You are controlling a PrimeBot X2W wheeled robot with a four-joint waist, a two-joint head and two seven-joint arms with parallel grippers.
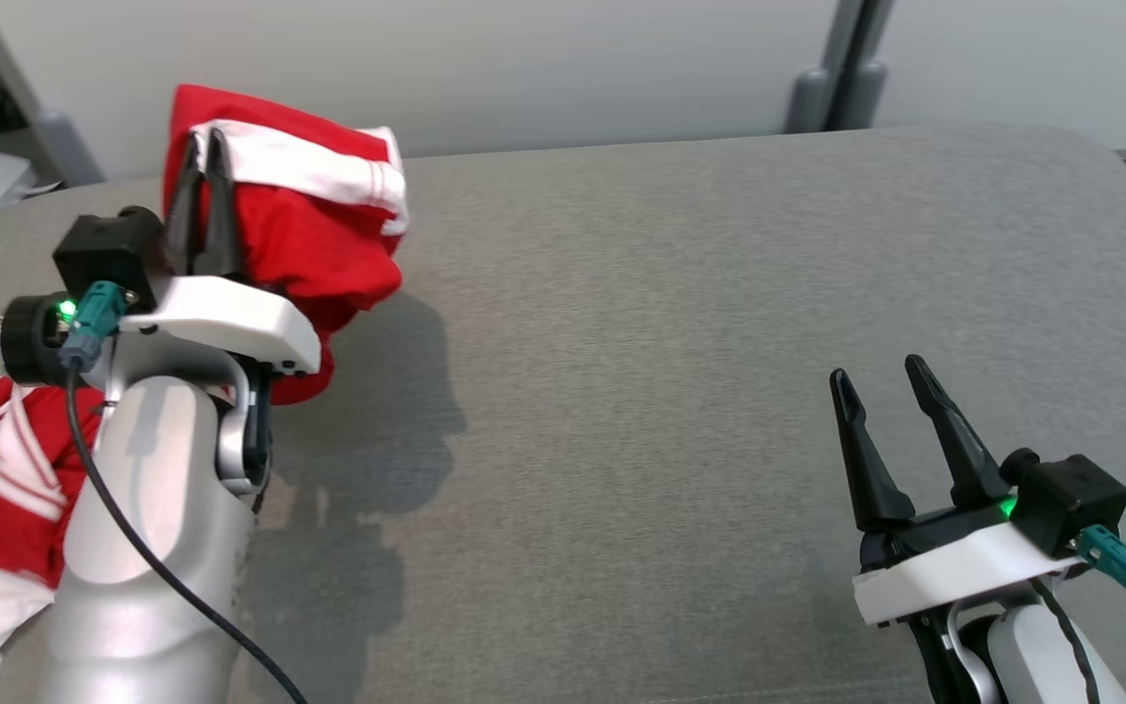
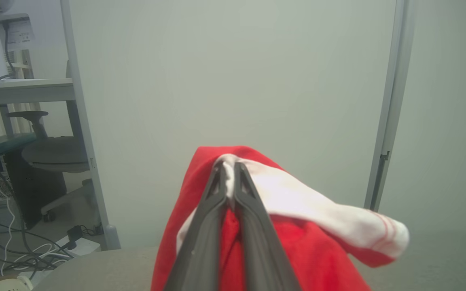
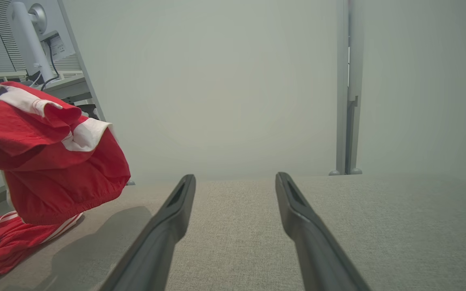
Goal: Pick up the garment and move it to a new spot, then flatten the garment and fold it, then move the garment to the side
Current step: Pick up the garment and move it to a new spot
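The garment [image 1: 314, 230] is red with white bands and stripes. My left gripper [image 1: 207, 139] is shut on its upper edge and holds that part lifted above the grey table [image 1: 680, 323] at the far left. The rest of the cloth hangs down clear of the table; a separate red and white cloth lies by my left forearm. In the left wrist view the two dark fingers [image 2: 200, 242] pinch the garment [image 2: 310, 226] at a white band. My right gripper [image 1: 878, 374] hovers open over the table at the lower right, holding nothing. The right wrist view shows the garment [image 3: 55, 173] hanging at the left, well away from the right gripper [image 3: 235, 178].
The grey fabric-covered table has a rounded far edge. Behind it stands a pale wall with a grey post [image 1: 842, 68]. A desk, an office chair [image 2: 51, 151] and floor cables [image 2: 22, 250] sit beyond the table's left side.
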